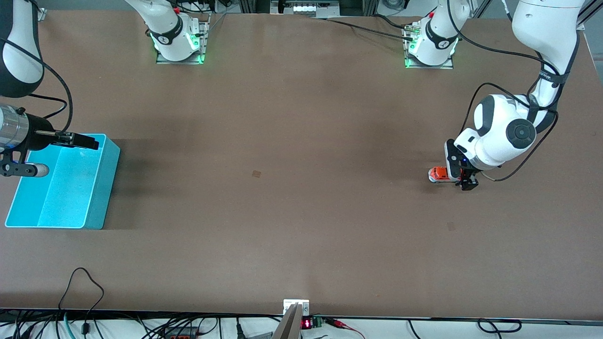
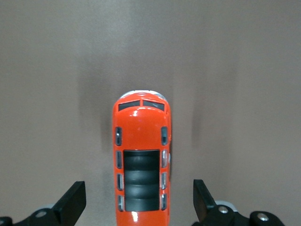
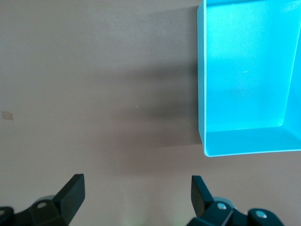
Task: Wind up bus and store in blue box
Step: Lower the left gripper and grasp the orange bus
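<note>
Early stage: left gripper (image 2: 139,200) open astride bus (image 2: 141,155), not clamped. Right gripper (image 3: 136,195) open, waiting beside empty blue box (image 3: 207,84). Winding, storing outstanding.

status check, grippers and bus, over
Left gripper open, straddling the bus, not closed on it. Right gripper open, by the blue box, which sits at the right arm's end. Bus on the table, nothing in the way.
</note>
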Available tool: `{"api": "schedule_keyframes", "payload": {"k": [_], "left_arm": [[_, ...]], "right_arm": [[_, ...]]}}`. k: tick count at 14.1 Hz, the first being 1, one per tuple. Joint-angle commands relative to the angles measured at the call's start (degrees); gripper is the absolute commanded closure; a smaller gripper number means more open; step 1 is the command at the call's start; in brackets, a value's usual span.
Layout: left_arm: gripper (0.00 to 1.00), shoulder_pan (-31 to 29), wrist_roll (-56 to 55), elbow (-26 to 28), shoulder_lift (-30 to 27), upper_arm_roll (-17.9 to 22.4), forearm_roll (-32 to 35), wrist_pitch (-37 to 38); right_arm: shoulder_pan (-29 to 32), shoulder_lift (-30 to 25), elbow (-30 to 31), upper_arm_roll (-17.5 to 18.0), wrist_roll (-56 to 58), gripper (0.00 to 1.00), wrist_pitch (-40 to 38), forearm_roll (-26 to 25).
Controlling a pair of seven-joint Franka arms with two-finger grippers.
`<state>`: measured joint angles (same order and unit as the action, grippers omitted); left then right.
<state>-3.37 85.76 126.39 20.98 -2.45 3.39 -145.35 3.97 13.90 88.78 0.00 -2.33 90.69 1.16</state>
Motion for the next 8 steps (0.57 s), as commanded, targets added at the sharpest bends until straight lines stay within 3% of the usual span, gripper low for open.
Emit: {"api": "schedule_keyframes", "payload": {"k": [1, 2, 6, 8], "left_arm": [[0.00, -0.5, 1.1, 0.0, 1.8, -0.4, 1.1, -1.9], [0.07, -0.4, 1.5, 0.1, 2.0, -0.4, 1.1, -2.5], [0.71, -0.1, 3.1, 0.0, 2.0, -0.5, 1.1, -2.6], [0.81, 0.1, 3.1, 0.0, 2.0, -0.5, 1.1, -2.6]], "right_arm": [[0.2, -0.3, -0.3, 0.4, 0.2, 0.00, -0.5, -0.5], [0.2, -0.3, -0.3, 0.4, 0.2, 0.00, -0.6, -0.5], [0.2, -0.3, -0.3, 0.4, 0.2, 0.00, -0.6, -0.5], [0.2, -0.3, -0.3, 0.4, 0.2, 0.00, -0.6, -0.5]]}}
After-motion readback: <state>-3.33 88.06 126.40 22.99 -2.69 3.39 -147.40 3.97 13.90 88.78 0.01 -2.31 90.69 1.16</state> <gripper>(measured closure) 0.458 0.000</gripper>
